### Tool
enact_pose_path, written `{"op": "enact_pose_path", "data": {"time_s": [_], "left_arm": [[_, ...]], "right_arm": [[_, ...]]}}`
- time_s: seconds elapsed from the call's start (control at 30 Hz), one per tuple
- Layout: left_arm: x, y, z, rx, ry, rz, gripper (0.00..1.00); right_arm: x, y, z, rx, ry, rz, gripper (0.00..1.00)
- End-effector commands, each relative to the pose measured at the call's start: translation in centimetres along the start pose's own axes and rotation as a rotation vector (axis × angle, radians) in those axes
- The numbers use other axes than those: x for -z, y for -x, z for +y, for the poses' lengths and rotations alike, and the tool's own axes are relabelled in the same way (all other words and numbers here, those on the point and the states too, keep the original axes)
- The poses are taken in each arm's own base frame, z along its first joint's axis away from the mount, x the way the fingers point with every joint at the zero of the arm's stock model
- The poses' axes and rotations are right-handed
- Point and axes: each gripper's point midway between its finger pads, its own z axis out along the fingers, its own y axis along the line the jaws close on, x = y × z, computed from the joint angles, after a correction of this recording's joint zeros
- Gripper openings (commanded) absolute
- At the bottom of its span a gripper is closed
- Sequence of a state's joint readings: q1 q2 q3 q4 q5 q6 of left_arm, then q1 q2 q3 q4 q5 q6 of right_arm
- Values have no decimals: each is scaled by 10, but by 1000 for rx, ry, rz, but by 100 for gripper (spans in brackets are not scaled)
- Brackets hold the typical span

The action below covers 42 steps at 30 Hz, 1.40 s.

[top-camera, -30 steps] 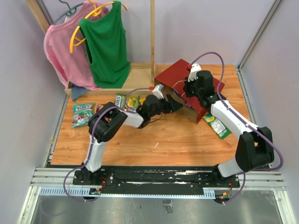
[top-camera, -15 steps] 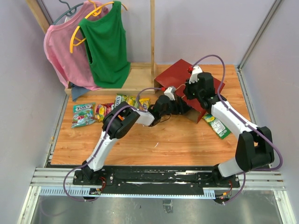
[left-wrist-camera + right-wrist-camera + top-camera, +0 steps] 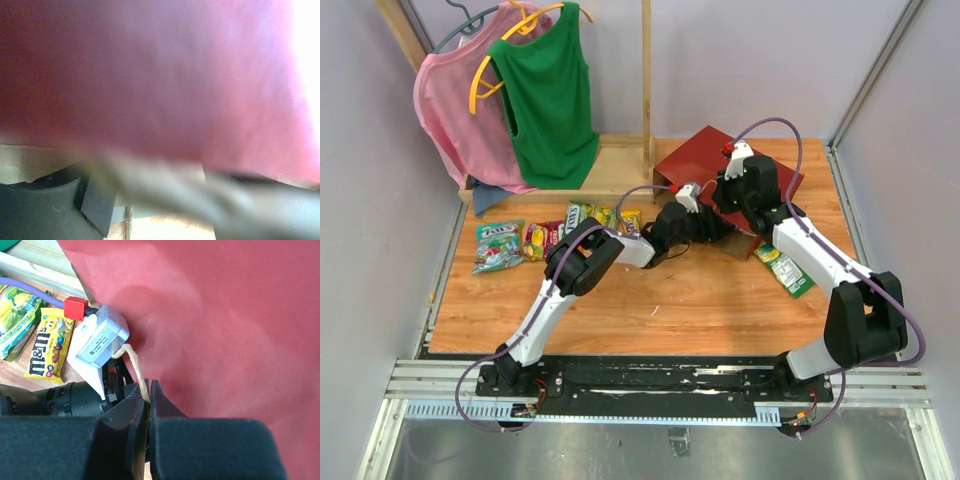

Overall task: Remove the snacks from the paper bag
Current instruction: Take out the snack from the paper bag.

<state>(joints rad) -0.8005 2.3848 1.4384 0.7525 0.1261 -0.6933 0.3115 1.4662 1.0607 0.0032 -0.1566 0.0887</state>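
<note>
Clamping the twisted handle of the flimsy, tearable paper bag is the right end effector. Left end effector is sitting at its mouth, grip untellable

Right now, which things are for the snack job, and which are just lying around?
For the job: red paper bag; its handle, pinched by the right claw; left claw at the bag's mouth; yellow M&M's pack; green candy pack; red-orange pack.

Just lying about: pink shirt; green top; wooden rack.
</note>
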Motion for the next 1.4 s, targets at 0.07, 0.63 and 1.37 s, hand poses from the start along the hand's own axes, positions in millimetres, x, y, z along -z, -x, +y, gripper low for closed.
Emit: {"op": "enact_pose_path", "data": {"time_s": [0.07,0.63,1.37], "left_arm": [[10,15,-28,18,-160,-111,68],[2,23,-4,274,-106,-255,60],[-18,6,8,279,-8,-260,48]], "right_arm": [[1,6,-8,-29,-5,-30,2],[6,10,-5,-40,8,-51,2],[9,15,-1,-59,25,-72,2]]}}
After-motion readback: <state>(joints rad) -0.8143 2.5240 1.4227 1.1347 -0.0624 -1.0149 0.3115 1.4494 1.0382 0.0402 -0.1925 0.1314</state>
